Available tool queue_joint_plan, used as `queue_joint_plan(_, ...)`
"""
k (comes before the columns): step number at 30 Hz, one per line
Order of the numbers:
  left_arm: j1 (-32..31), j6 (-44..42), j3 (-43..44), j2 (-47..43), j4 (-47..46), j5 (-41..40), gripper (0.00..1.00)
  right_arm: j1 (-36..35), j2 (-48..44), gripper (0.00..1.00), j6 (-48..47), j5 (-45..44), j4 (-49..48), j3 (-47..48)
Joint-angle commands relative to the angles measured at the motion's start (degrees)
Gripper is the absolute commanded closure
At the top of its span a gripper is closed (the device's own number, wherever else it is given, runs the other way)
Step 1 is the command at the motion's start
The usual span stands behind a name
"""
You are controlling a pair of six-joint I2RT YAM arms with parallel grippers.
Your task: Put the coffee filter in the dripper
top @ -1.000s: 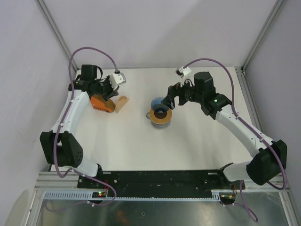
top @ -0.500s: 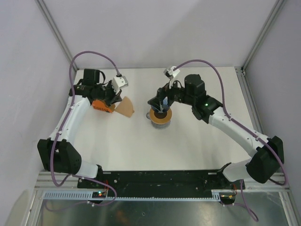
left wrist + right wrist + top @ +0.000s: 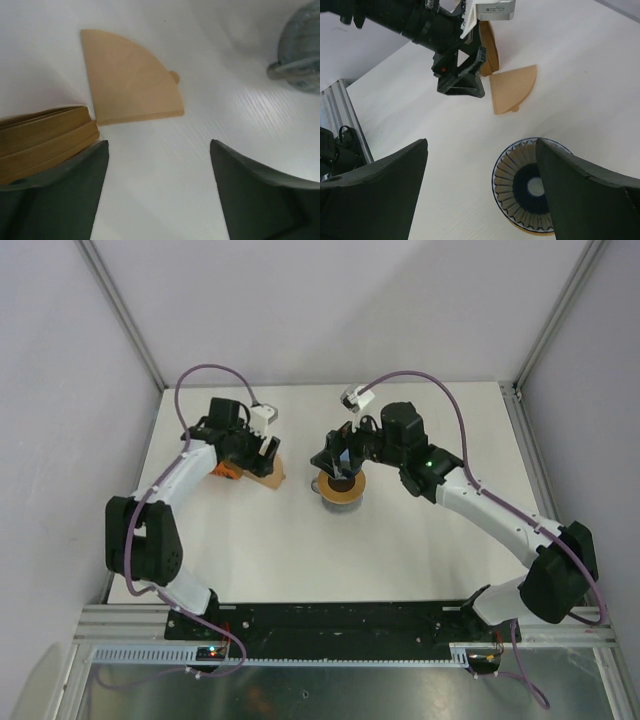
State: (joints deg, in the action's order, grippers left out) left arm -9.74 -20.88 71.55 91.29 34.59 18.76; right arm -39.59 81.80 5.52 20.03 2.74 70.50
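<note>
The coffee filter [image 3: 132,90], a flat light-brown paper fan, lies on the white table beside the orange holder; it also shows from above [image 3: 270,476] and from the right wrist [image 3: 512,90]. My left gripper [image 3: 157,145] hangs open just short of it, with nothing between its fingers. The dripper [image 3: 515,185], a blue-rimmed ribbed cone, stands on a wooden ring [image 3: 352,496] at the table's middle. My right gripper [image 3: 481,142] is open right above the dripper's left side; one finger hides the dripper's right part.
A stack of folded brown filters [image 3: 45,135] sits in the orange holder [image 3: 228,470] by the left gripper. A grey mug [image 3: 302,55] is under the ring. Grey walls and metal posts close in the table's back and sides.
The left gripper came down toward the filter and opened. The right gripper moved left over the dripper.
</note>
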Motion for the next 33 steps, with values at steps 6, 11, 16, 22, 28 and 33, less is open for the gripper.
queue_joint_plan(6, -10.29, 11.98, -3.95, 3.52, -17.78, -28.67, 0.01, -0.24, -3.17, 0.07, -2.43, -4.56, 6.18, 0.16)
queue_joint_plan(11, -12.5, 12.08, -2.14, 9.89, -19.97, -33.2, 0.02, -0.26, -3.66, 0.06, -2.61, -5.22, 6.72, -0.7)
queue_joint_plan(16, -15.5, 10.05, -1.58, 13.55, -21.63, -35.21, 0.15, -0.23, -4.76, 0.06, -3.14, -6.79, 6.94, -1.88)
queue_joint_plan(22, -16.01, 8.5, -2.69, 16.11, -23.65, -37.69, 0.3, -0.05, -5.66, 0.06, -3.6, -7.5, 7.21, -2.64)
queue_joint_plan(28, -16.01, 8.85, -2.72, 17.51, -24.13, -37.11, 0.32, 0.28, -5.59, 0.05, -3.63, -7.24, 7.41, -2.86)
queue_joint_plan(33, -16.08, 8.02, -3.04, 18.48, -24.37, -38.06, 0.33, 0.46, -5.88, 0.05, -3.61, -7.07, 7.57, -2.91)
